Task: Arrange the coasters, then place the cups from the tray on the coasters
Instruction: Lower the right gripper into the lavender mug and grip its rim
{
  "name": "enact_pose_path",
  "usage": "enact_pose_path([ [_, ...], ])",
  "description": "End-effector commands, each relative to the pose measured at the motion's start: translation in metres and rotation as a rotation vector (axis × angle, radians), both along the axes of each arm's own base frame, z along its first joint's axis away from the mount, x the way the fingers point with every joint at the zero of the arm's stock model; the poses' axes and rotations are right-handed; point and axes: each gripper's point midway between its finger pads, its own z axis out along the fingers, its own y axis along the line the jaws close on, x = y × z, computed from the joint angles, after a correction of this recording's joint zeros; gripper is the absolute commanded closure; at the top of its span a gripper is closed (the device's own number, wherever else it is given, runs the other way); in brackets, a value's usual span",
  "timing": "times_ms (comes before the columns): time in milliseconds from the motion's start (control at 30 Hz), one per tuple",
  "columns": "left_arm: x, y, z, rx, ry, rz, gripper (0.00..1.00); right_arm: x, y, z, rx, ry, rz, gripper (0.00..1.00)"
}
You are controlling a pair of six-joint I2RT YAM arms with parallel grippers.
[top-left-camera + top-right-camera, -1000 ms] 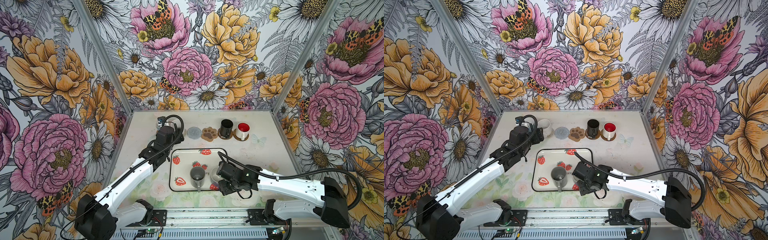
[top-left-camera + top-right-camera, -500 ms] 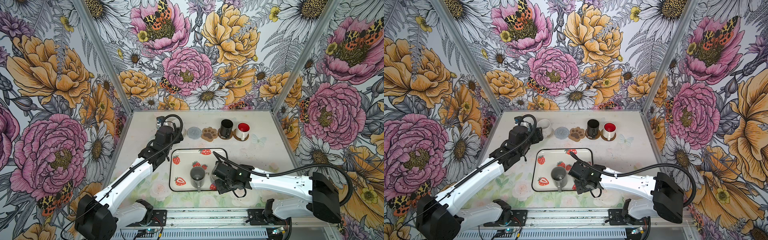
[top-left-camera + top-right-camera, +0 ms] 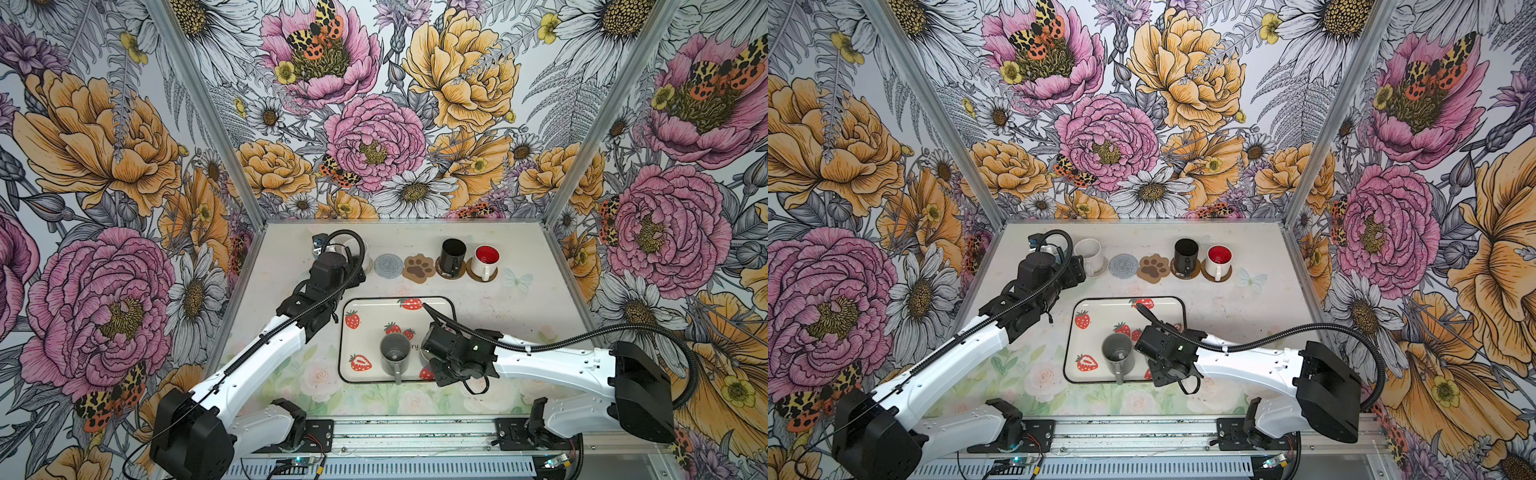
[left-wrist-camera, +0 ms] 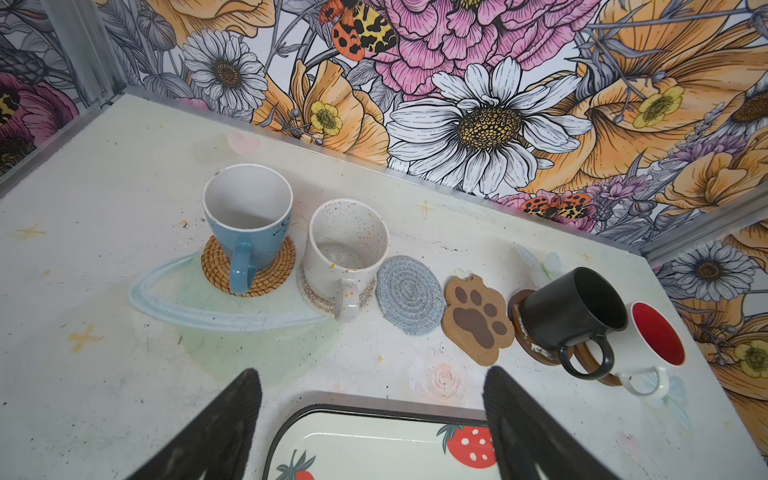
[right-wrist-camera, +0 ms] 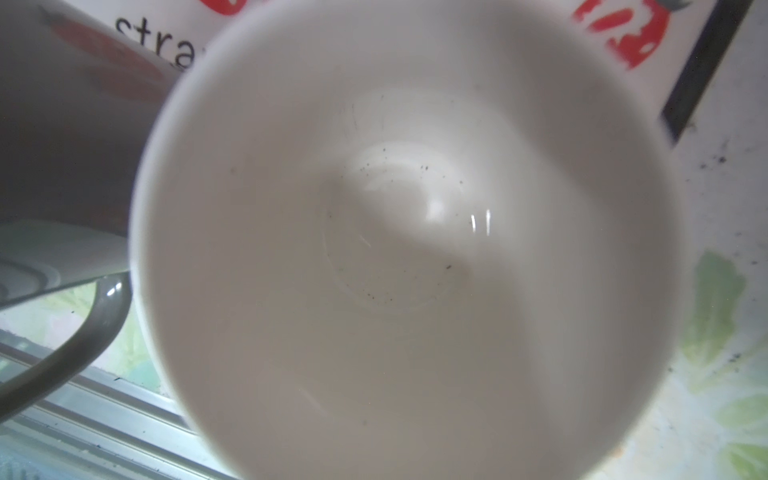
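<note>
Along the back stand a light blue cup (image 4: pixel 245 224) on a rattan coaster (image 4: pixel 274 270), a white cup (image 4: pixel 345 249) on a whitish coaster, a bare grey-blue coaster (image 3: pixel 388 266), a bare paw coaster (image 3: pixel 419 268), a black cup (image 3: pixel 452 253) and a red-lined cup (image 3: pixel 485 259) on brown discs. The tray (image 3: pixel 374 320) holds a grey cup (image 3: pixel 395 353) and a pale cup (image 5: pixel 395 249). My right gripper (image 3: pixel 430 353) sits directly over the pale cup, its fingers hidden. My left gripper (image 4: pixel 372 386) hangs open and empty between tray and row.
The tray's front rim lies close to the table's front edge and the metal rail. Floral walls enclose the table on three sides. The right arm's cable loops over the tray's right half. The grey cup's handle (image 5: pixel 83 332) passes beside the pale cup.
The right arm has lowered a little, its gripper still over the pale cup next to the grey cup. The left arm has barely moved.
</note>
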Motion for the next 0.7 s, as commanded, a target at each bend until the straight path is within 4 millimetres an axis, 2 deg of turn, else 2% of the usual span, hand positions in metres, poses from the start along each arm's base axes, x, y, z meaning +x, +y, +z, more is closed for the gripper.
enact_pose_path([
  [0,0.0021,-0.0024,-0.0046,-0.023,0.006,-0.009,0.15,0.0095,0.0054,-0.0003,0.018,-0.032,-0.018,0.64],
  [667,0.0039,-0.0025,-0.0056,-0.02,0.011,-0.008,0.15,0.0111,0.007,-0.0047,0.016,-0.018,-0.023,0.89],
])
